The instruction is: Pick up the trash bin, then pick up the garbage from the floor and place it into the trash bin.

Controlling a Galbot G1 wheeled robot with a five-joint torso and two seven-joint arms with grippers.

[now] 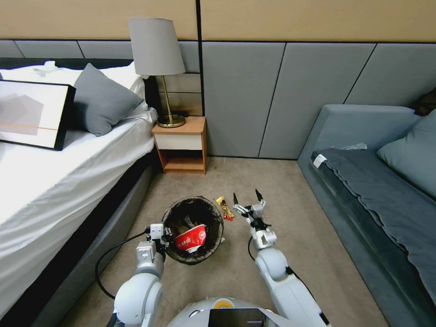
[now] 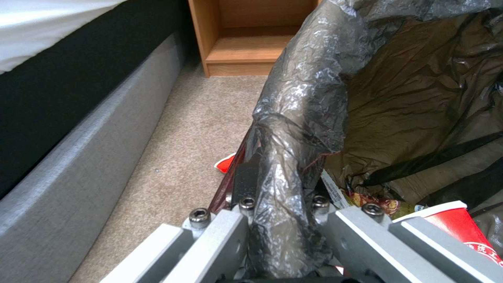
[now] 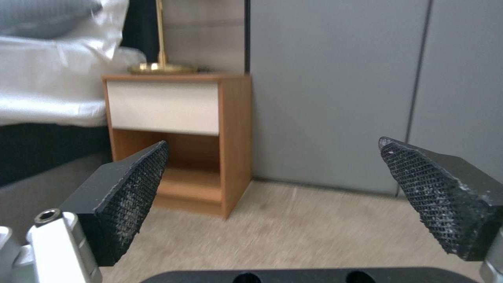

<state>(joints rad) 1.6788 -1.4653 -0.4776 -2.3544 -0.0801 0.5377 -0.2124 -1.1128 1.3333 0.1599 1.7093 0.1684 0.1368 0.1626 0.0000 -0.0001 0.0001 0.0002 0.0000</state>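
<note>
The trash bin, round and lined with a dark bag, stands in front of me on the left. My left gripper is shut on its near-left rim; in the left wrist view the left gripper pinches the bag-covered rim. Inside lie a red paper cup and crinkly wrappers. Garbage stays on the carpet: a yellow and red wrapper just right of the bin, and a red scrap beside its base. My right gripper hangs open just right of the wrapper, its pads wide apart and holding nothing.
A bed runs along the left, its dark grey base close to the bin. A wooden nightstand with a lamp stands against the far wall. A grey sofa bounds the right. Open carpet lies between them.
</note>
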